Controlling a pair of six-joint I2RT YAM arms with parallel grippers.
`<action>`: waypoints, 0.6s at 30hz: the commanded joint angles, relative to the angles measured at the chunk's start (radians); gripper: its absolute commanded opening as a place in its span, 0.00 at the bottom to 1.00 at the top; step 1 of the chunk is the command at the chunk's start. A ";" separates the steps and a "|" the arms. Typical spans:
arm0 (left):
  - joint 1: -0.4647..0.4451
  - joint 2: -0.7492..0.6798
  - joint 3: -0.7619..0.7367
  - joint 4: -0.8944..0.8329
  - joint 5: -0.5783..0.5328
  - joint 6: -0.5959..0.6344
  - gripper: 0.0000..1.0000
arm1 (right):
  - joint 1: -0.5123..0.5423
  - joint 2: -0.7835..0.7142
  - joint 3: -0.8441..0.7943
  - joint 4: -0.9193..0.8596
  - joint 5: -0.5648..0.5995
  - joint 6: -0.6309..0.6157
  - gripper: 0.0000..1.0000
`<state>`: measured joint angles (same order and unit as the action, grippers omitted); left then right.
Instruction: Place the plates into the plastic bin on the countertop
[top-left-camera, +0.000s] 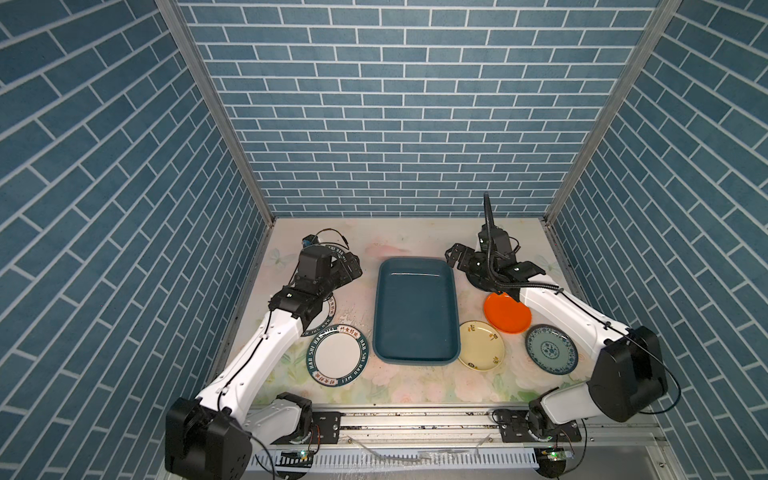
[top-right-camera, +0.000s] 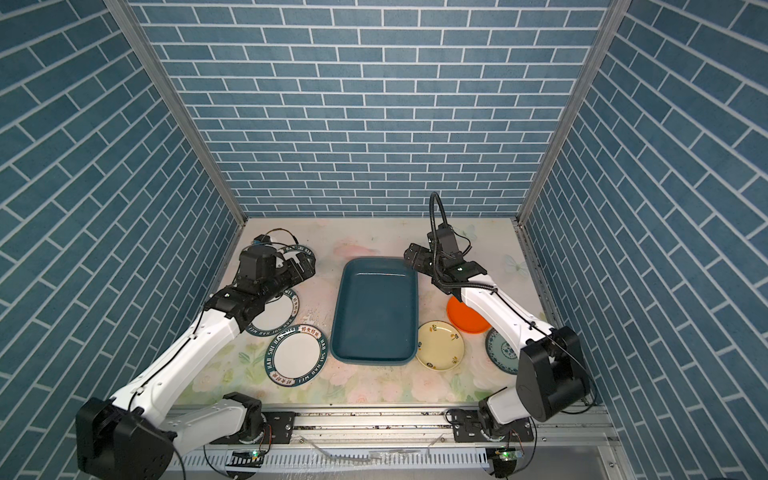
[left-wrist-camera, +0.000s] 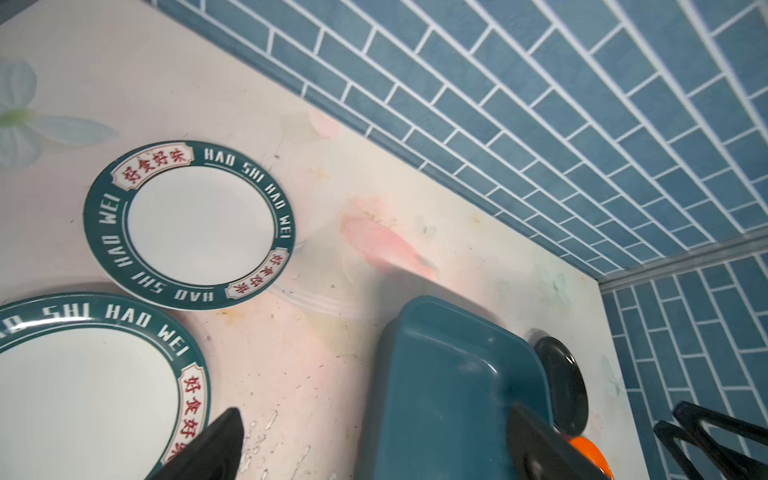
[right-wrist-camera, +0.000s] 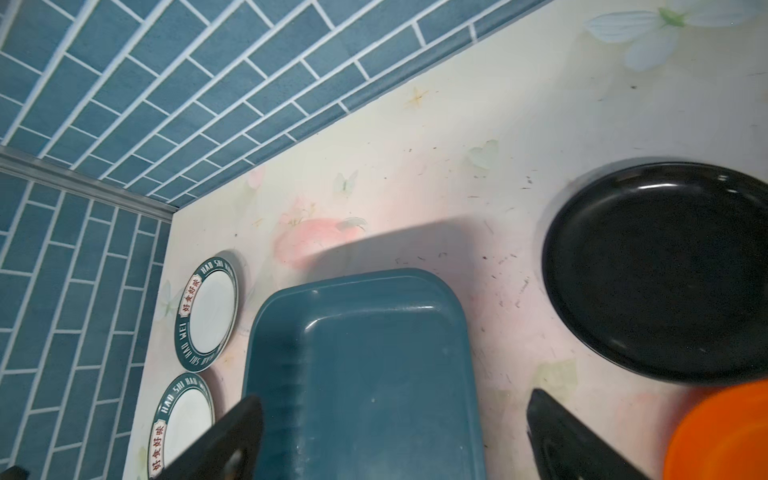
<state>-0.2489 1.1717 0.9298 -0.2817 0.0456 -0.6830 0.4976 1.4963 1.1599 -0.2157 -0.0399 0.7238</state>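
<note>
"Looking down on the flowered countertop (top-left-camera: 415, 237), which plates are hard to see?"

"The black plate (right-wrist-camera: 660, 270), near the right edge by the back corner of the plastic bin (top-left-camera: 415, 316): in both top views the right arm covers nearly all of it. The left arm hides part of the middle white plate (top-right-camera: 274, 311) and most of the far white plate (top-right-camera: 297, 248) by the back left corner. In a top view the right arm cuts off the blue-patterned plate (top-right-camera: 500, 347)."

"Any writing?"

"HAO SHI HAO WEI in white capitals rings the dark green rim of the near white plate (top-left-camera: 337, 355) (its red Chinese characters are too small to read surely)."

"And the bin, the grippers?"

"The bin lies mid-countertop; all seven plates lie outside it, the orange plate (top-left-camera: 505, 311) and cream-yellow plate (top-left-camera: 481, 345) just right of it. The left gripper (left-wrist-camera: 374, 415) and right gripper (right-wrist-camera: 395, 397) hover with jaws spread wide, holding nothing."
</note>
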 joint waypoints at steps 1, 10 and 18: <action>0.119 0.063 0.027 -0.027 0.156 0.007 1.00 | 0.001 0.061 0.067 0.093 -0.151 -0.026 0.98; 0.398 0.335 0.090 0.132 0.364 0.026 0.99 | 0.050 0.218 0.212 0.252 -0.467 -0.044 0.98; 0.550 0.564 0.182 0.186 0.460 0.080 0.99 | 0.119 0.334 0.369 0.317 -0.653 -0.077 0.99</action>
<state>0.2592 1.6840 1.0893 -0.1413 0.4229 -0.6319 0.5945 1.7885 1.4563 0.0544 -0.5709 0.6971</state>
